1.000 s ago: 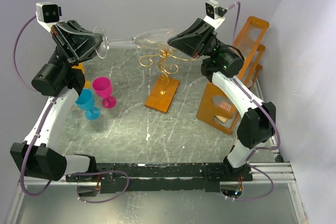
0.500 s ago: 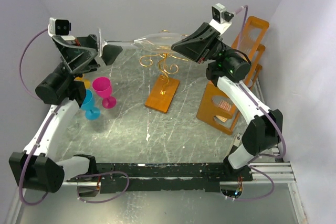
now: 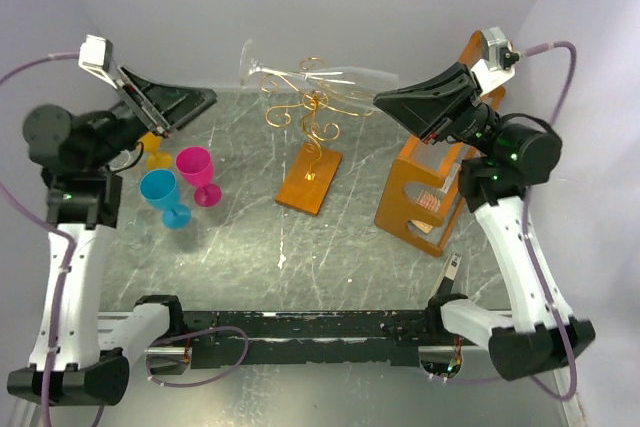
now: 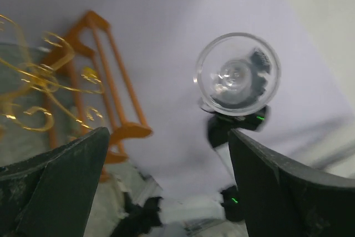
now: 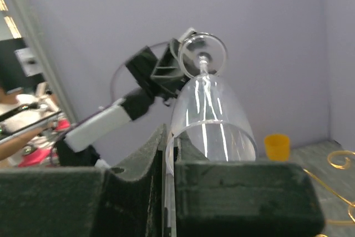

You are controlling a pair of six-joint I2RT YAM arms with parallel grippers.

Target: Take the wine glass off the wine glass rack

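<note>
The wine glass (image 3: 325, 75) lies horizontal in the air over the wine glass rack (image 3: 312, 127), near the table's (image 3: 300, 267) far edge, with its foot pointing left. The right gripper (image 3: 382, 100) is clamped on the bowl's rim. The left gripper (image 3: 203, 99) is spread wide and holds nothing, with open air between it and the foot. A pink goblet (image 3: 197, 169) and a blue goblet (image 3: 165, 195) stand near the left edge.

We see that the left gripper (image 3: 203, 98) has released the foot of the clear stemmed wine glass (image 3: 320, 75), spread its jaws wide and drawn back toward nine o'clock. The right gripper (image 3: 385, 99), now clamped on the bowl's rim, has swung toward three o'clock, carrying the glass across above the gold wire wine glass rack (image 3: 312, 119).
</note>
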